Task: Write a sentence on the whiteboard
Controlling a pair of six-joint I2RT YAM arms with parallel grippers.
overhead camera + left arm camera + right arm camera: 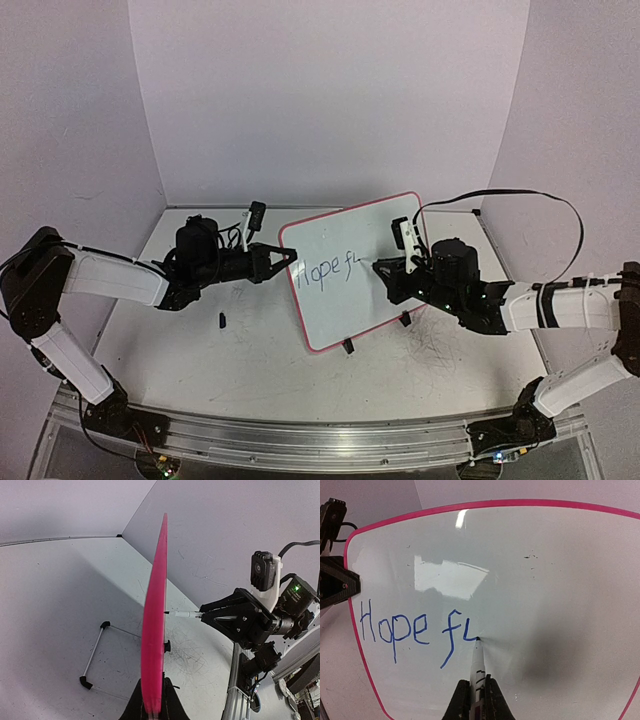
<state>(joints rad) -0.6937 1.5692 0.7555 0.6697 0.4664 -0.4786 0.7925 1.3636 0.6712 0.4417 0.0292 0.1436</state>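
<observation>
The white table [150,330] fills the floor of the scene, enclosed by pale walls at the far side, left and right. At its middle stands the whiteboard [345,305], propped up steeply with its face turned toward the near side. From the left wrist view it is seen edge-on as a thin red-pink strip. Its rim runs pink all the way round, and two small black feet [347,346] sit along its near lower edge, close to the table.

The left gripper [290,258] reaches in from the left, jaws clenched on the board's left edge, one finger on each face. The right gripper [475,695] comes in from the right, facing the writing side, its jaws clamped around the barrel of a marker [478,665]. The white marker points away from the gripper, and its dark tip touches the board surface.

The sentence [415,630] is written in blue across the left half of the board. It reads "Hope", then an "f" and one short hooked stroke (nothing further is legible). The marker's tip rests at the right end of that last stroke.

A small black piece [221,320] lies alone on the table, near and left of the board; what it is cannot be told.
</observation>
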